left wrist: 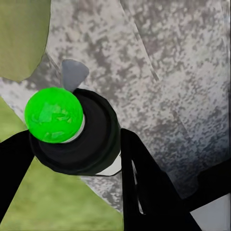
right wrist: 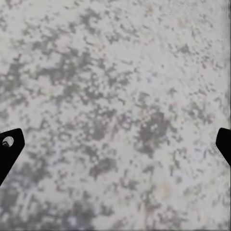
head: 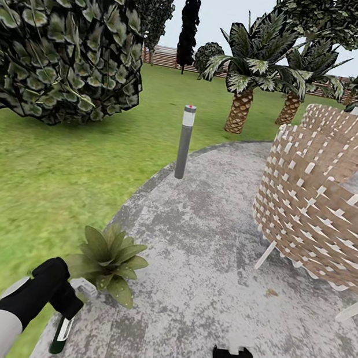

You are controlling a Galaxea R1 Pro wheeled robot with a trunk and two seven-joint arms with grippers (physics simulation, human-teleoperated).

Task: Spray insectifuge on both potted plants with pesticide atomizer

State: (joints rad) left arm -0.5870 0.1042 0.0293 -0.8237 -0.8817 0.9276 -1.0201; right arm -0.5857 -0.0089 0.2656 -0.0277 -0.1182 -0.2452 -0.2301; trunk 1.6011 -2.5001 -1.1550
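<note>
My left gripper [head: 65,306] is clamped on the pesticide atomizer [head: 62,334], which hangs just below my fingers; the potted plant [head: 109,260] sits just ahead. The bottle seems gripped off-centre, so tilting could let it slip.

Mottled grey patio [head: 201,253] with wicker chair [head: 319,215], bollard light [head: 184,142], potted plant [head: 109,260].

Mottled patio [head: 201,253]; lawn [head: 38,178]; wicker chairs [head: 314,209]
</note>
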